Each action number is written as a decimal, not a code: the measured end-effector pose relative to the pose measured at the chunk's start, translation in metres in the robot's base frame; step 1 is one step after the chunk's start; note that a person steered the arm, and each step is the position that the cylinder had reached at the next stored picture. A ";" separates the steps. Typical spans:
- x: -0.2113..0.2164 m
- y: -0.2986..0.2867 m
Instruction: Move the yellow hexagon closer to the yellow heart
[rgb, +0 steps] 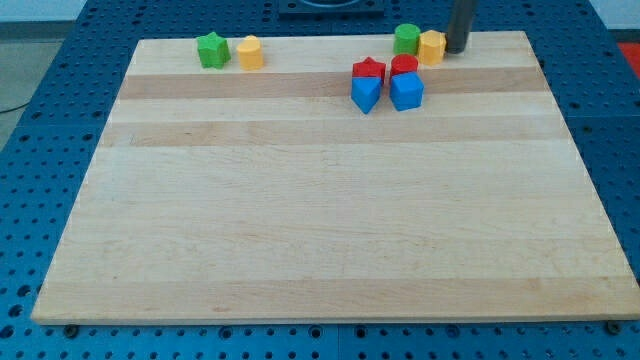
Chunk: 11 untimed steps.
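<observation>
The yellow hexagon (432, 46) sits near the view's top edge, right of centre, touching a green round block (406, 39) on its left. The yellow heart (250, 52) sits at the view's top left, beside a green star (212, 50). My tip (456, 49) is the lower end of the dark rod, right against the hexagon's right side.
A red star (369, 70) and a red round block (404, 66) stand just below the hexagon, with a blue block (366, 93) and a blue cube (407, 91) in front of them. The wooden board (320, 220) lies on a blue perforated table.
</observation>
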<state>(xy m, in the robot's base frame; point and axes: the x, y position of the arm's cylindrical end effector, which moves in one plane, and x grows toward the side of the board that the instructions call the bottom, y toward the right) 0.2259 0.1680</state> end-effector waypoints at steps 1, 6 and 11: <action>0.000 -0.032; 0.039 -0.052; 0.016 -0.205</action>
